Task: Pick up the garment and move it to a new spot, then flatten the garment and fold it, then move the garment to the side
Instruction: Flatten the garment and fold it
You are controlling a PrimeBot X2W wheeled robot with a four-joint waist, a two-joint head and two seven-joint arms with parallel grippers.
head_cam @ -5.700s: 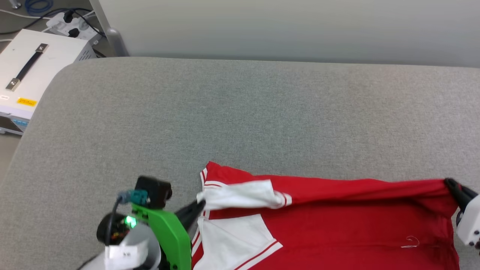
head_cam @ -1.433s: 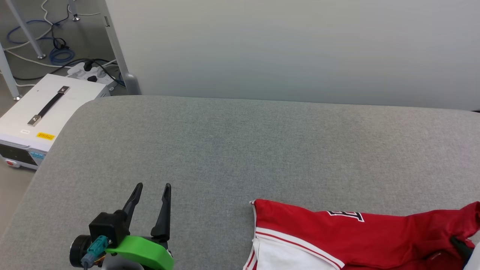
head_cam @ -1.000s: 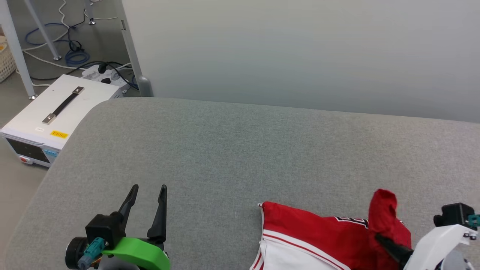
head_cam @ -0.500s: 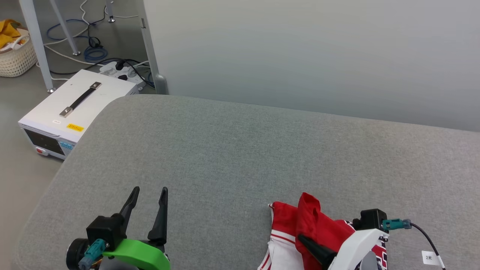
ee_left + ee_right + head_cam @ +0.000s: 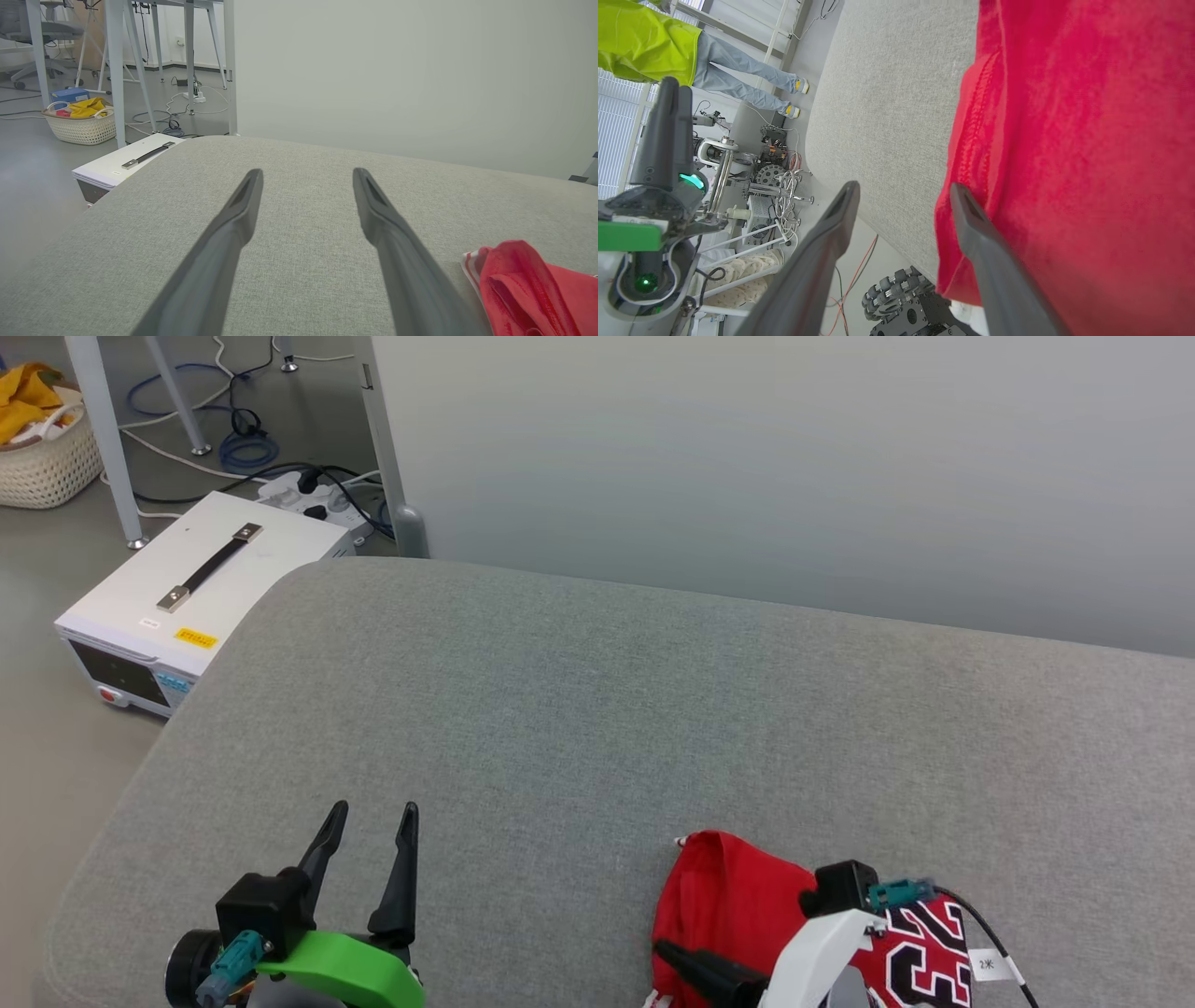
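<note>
**Right gripper** (image 5: 903,186): jaws apart, nothing clamped between them. In the right wrist view one finger lies over red cloth and the other stands clear of the hemmed edge, over grey fabric. Whether the finger touches the cloth cannot be told.

**Left gripper** (image 5: 373,810): jaws apart and empty. Fingers point away from the robot over bare grey fabric, well to the left of the garment.

**Garment** (image 5: 738,905): red jersey, folded into a compact bundle at the near edge of the padded surface, right of centre in the head view.
- A raised red fold forms its left part.
- Black-and-white outlined numerals (image 5: 920,943) show on its right part.
- The right arm's white wrist shell (image 5: 822,947) lies over its middle.
- In the left wrist view a strip of white-and-red trim shows at the bundle's left edge.

**Padded surface** (image 5: 579,709): grey woven fabric with a rounded corner at far left. It bears the garment.

**Wall panel** (image 5: 747,457): plain and pale, directly behind the surface.

**White case** (image 5: 140,607): black strap handle on top and a yellow label. It stands on the floor just beyond the surface's left corner.

**Power strip** (image 5: 308,490): behind the case, with cables.

**Wicker basket** (image 5: 47,457): far left on the floor, holding yellow cloth.

**Person** (image 5: 738,60): light blue trousers and a yellow-green top, standing beyond the surface in the right wrist view.
</note>
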